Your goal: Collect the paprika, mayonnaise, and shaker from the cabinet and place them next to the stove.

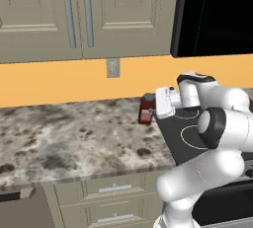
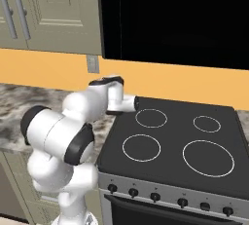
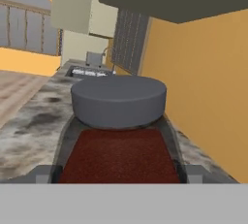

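Beside the stove (image 2: 185, 141), at its left edge, the arm reaches low over the marbled desk (image 1: 59, 138) with the pincer (image 1: 146, 109) pointing along the back wall. The paprika (image 3: 118, 157) sits between the two fingers: in the hand view its dark red body and broad grey cap fill the space from one finger to the other, with the fingertips (image 3: 43, 173) showing at each side of it. The pincer is clamped on the bottle, its fingers set wide because the bottle is wide. In the left base view the paprika appears as a small dark red shape at the end of the white hand, close above the desk and just beside the cooktop's back left corner. Whether its base already touches the desk cannot be told.

Task progress, as judged from this position:

1. Paprika: carried to the drop zone next to the stove and apparently at the point of being set down. It is not yet released.
2. Mayonnaise: not visible on the desk near the stove; judged still to be fetched.
3. Shaker: likewise not visible near the stove; judged still to be fetched.

The cabinet (image 1: 44, 19) hangs above the desk to the left, its doors closed in the left base view. Roughly one third of the work is near completion, with two items remaining.
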Robot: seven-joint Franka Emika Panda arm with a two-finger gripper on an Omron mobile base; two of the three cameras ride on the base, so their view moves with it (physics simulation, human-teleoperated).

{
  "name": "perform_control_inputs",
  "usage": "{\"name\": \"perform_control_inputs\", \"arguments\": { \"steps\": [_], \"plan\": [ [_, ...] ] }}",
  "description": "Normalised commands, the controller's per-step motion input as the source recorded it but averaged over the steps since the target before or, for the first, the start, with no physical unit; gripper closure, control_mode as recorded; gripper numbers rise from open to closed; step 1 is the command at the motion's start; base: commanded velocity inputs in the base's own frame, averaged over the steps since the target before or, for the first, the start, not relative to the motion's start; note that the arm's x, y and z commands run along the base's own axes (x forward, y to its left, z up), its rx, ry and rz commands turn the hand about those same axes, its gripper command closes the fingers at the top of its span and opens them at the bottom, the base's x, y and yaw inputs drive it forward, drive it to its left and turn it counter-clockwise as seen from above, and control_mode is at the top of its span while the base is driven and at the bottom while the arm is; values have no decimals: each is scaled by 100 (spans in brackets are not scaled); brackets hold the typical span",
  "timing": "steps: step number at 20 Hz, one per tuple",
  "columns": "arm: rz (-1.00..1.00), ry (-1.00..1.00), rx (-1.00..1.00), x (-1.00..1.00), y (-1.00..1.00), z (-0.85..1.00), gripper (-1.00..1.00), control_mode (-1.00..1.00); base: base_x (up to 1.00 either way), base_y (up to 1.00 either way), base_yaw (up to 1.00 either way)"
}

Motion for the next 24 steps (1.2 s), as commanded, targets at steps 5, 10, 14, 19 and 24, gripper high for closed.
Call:
{"name": "perform_control_inputs", "arguments": {
  "steps": [5,10,14,19,24],
  "plan": [
    [0,0,0,63,0,-34,100,-100,0,0,0],
    [1,0,0,60,0,-39,100,-100,0,0,0],
    [3,0,0,49,0,-36,100,-100,0,0,0],
    [2,2,-1,46,0,-26,100,-100,0,0,0],
    [0,0,-3,5,2,-34,-100,-100,0,0,0]
  ]
}}
